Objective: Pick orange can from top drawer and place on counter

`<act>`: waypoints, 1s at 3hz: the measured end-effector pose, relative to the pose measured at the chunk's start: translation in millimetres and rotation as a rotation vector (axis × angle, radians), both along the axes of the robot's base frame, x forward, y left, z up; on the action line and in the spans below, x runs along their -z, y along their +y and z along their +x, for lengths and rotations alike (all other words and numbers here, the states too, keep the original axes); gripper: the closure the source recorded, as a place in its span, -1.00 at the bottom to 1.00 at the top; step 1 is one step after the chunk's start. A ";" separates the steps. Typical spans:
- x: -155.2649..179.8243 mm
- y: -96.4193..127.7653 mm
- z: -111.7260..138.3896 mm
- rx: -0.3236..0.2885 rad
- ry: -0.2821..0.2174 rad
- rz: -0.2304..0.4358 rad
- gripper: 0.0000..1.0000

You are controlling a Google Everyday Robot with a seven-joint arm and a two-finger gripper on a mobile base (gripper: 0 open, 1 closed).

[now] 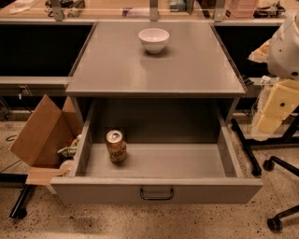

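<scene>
The top drawer (156, 189) is pulled fully open, with its dark bar handle at the front centre. The orange can (116, 146) stands upright inside it at the left, near the left wall, its silver top showing. The counter (154, 60) is the flat grey top of the cabinet directly above and behind the drawer. My gripper (272, 114) is at the right edge of the view, outside the drawer's right side, level with the counter's front edge and far from the can. It holds nothing that I can see.
A white bowl (153, 39) sits on the counter at the back centre. An open cardboard box (44, 135) with rubbish stands on the floor left of the drawer. Chair legs with castors (275, 196) are on the floor at the right. A light wooden bench (117, 9) runs along the back.
</scene>
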State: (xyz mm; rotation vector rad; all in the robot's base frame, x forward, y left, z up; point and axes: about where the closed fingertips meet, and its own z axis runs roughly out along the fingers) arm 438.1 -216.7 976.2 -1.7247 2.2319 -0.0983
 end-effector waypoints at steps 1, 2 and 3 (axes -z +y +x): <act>0.0 0.4 0.3 0.000 -0.002 0.001 -1.00; 23.3 19.9 5.7 -0.007 0.043 0.098 -1.00; 75.1 69.8 9.0 -0.028 0.107 0.309 -1.00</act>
